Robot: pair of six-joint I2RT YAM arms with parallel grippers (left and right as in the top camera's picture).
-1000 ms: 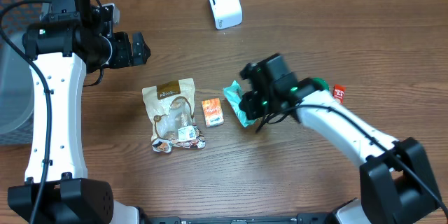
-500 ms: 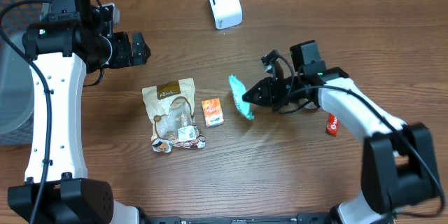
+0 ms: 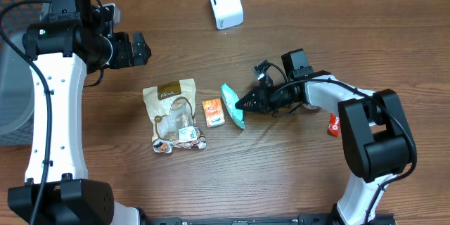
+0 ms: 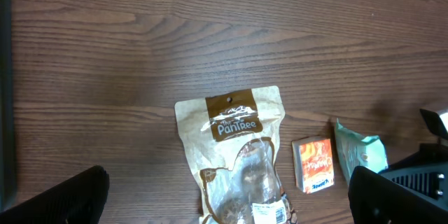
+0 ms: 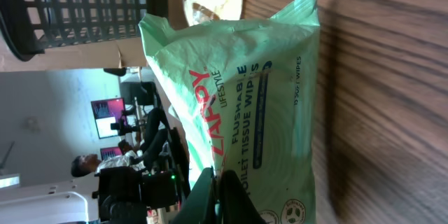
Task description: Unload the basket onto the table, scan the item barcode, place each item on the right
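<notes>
While my right gripper (image 3: 245, 103) pinches the green wipes pack (image 3: 232, 107) at its tip, arm stretched low, pointing at the orange box (image 3: 214, 112).

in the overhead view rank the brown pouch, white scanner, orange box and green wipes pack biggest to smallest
1. brown pouch
2. white scanner
3. green wipes pack
4. orange box. The pack is held tilted in the right gripper.

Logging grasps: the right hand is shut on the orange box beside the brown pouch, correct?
No: the right hand is shut on the green Zappy wipes pack; the orange box lies free beside the brown pouch. See right wrist view.
</notes>
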